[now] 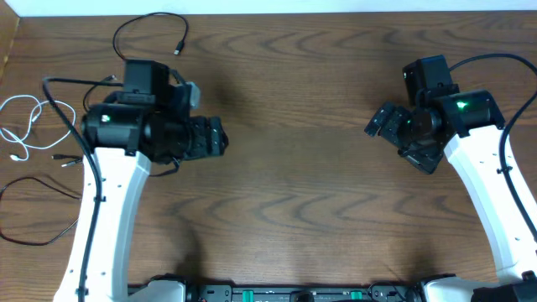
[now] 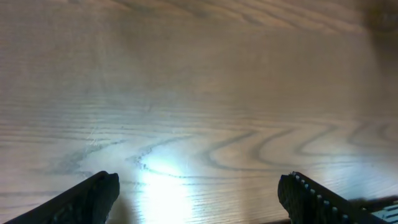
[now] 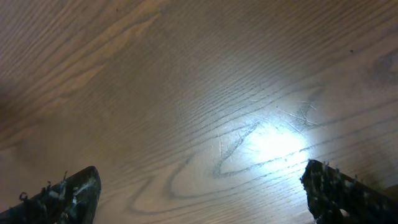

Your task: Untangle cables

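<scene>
We see the left arm (image 1: 117,134) with the left jaws spread wide. In its wrist view the two fingertips (image 2: 93,198) stand far apart over bare bench (image 2: 199,93), gripping nothing. The right jaws, well across the bench from the left arm, also gape wide over bare wood and hold nothing. The three cables lie apart from one another around the left arm. The white cable (image 1: 21,126) is on its outer side, one black cable (image 1: 147,25) is beyond it toward the far edge, and the other black cable (image 1: 29,214) is beside its white forearm.
</scene>
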